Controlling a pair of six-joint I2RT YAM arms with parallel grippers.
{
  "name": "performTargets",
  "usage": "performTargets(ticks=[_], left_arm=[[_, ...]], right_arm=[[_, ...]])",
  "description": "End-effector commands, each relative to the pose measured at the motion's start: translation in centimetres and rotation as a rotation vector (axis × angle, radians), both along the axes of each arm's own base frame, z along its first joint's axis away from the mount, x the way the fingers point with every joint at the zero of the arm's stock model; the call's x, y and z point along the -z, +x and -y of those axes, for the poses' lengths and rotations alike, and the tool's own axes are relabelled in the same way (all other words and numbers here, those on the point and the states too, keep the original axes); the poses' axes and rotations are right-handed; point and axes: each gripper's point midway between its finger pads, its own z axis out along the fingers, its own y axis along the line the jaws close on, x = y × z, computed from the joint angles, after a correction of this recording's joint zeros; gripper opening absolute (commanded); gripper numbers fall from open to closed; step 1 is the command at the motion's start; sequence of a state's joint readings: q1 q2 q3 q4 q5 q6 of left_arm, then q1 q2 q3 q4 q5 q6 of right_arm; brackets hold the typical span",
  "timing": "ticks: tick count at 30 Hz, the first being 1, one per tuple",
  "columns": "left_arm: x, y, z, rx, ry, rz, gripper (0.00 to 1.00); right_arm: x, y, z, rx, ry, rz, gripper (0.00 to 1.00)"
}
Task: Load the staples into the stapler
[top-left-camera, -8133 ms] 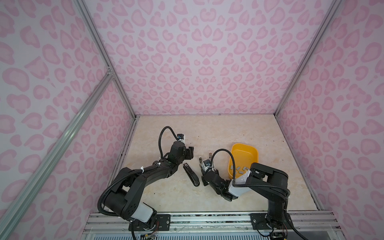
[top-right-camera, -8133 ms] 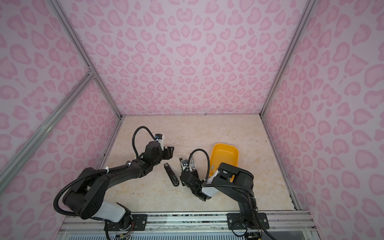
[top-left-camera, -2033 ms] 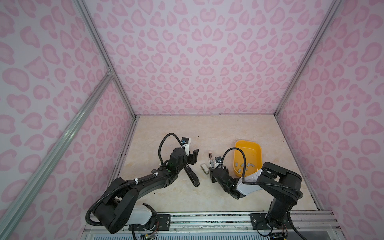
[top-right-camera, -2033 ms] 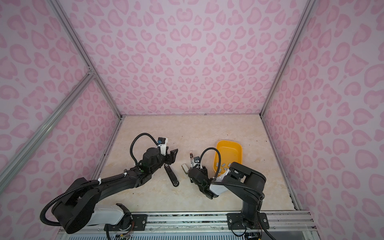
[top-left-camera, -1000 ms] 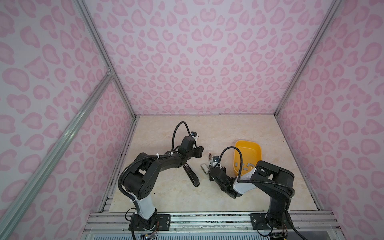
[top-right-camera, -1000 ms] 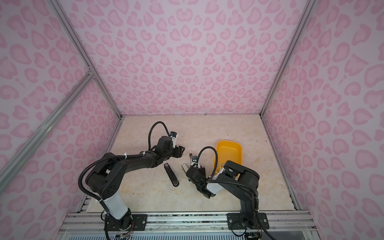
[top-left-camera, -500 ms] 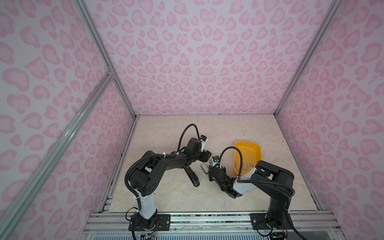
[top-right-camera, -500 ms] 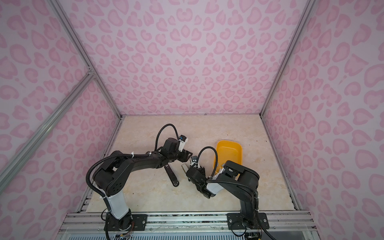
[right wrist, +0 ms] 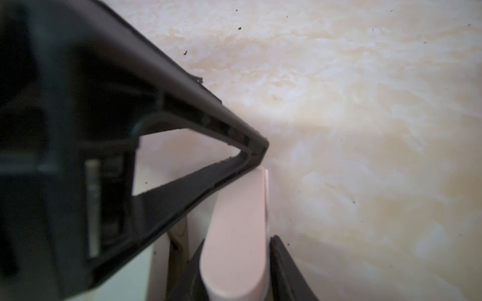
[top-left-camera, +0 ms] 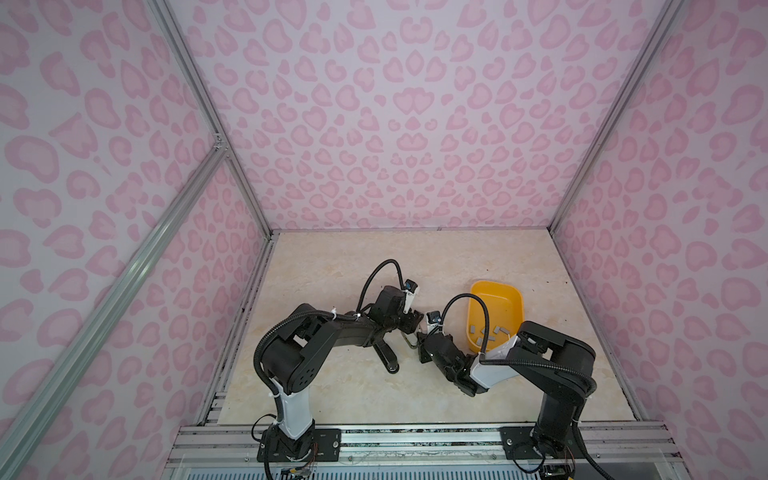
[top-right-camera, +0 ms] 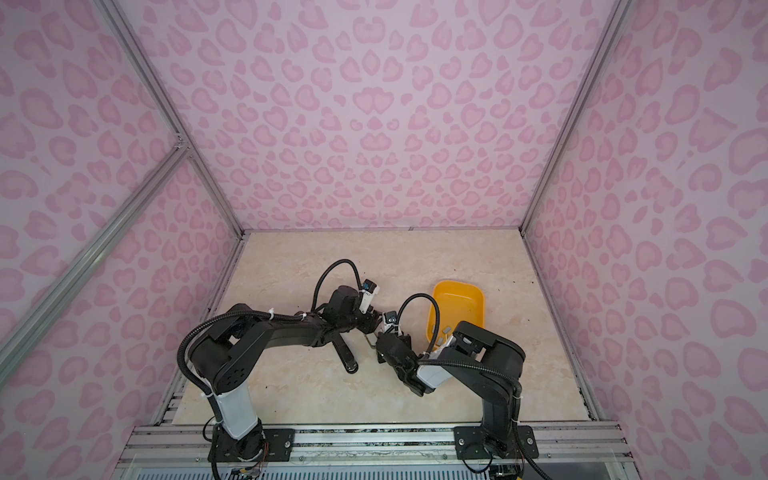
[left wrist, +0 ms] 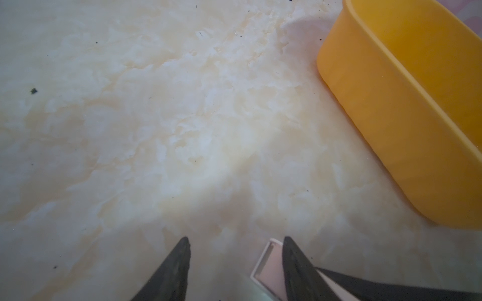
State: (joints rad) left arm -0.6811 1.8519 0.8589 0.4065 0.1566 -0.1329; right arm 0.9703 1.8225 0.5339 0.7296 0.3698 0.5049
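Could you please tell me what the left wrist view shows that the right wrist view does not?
Only the left wrist view: the yellow tub and both fingertips of the left tool, apart. Only the right wrist view: the right tool gripping the pink stapler. Both: the marble table, part of the stapler, and the left tool, though the right wrist view catches one finger only.

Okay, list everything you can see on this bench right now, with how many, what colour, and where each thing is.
tub: one, yellow, right side of the table
staples: about six visible, grey, loose in the tub
black stapler: one, black, flat on the table near the centre
pink stapler: one, pink and white, between the two claws
table: one, beige marble
walls: pink heart pattern, all around
left claw: black, open, at the pink stapler's tip
right claw: black, around the pink stapler
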Motion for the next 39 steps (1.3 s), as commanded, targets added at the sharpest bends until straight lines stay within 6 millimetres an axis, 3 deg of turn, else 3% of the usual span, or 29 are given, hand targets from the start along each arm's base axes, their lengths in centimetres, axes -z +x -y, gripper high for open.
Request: performTargets(ticks=[1, 7, 12, 19, 27, 39], left_arm=[[1.2, -0.7, -0.3, 0.021, 0.051, -0.022, 0.57], [0.8, -0.7, -0.5, 0.02, 0.06, -0.006, 0.56], [1.0, -1.0, -0.5, 0.025, 0.066, -0.003, 0.56], [0.8, -1.2, -0.4, 0.03, 0.072, 0.004, 0.55], [0.5, -1.6, -0.5, 0.034, 0.065, 0.014, 0.54], [0.3, -2.4, -0.6, 0.047, 0.066, 0.032, 0.53]], right_arm=[[1.5, -1.3, 1.0, -0.026, -0.069, -0.074, 0.41], [-1.3, -1.4, 1.3, -0.027, -0.036, -0.035, 0.42], [-3.9, -1.6, 1.5, -0.035, 0.012, 0.006, 0.31], [-6.4, -0.6, 0.9, -0.036, 0.049, 0.033, 0.25], [-5.1, 0.5, 0.6, -0.014, 0.042, -0.019, 0.17], [-1.9, -0.5, 1.2, -0.005, 0.005, -0.086, 0.14]])
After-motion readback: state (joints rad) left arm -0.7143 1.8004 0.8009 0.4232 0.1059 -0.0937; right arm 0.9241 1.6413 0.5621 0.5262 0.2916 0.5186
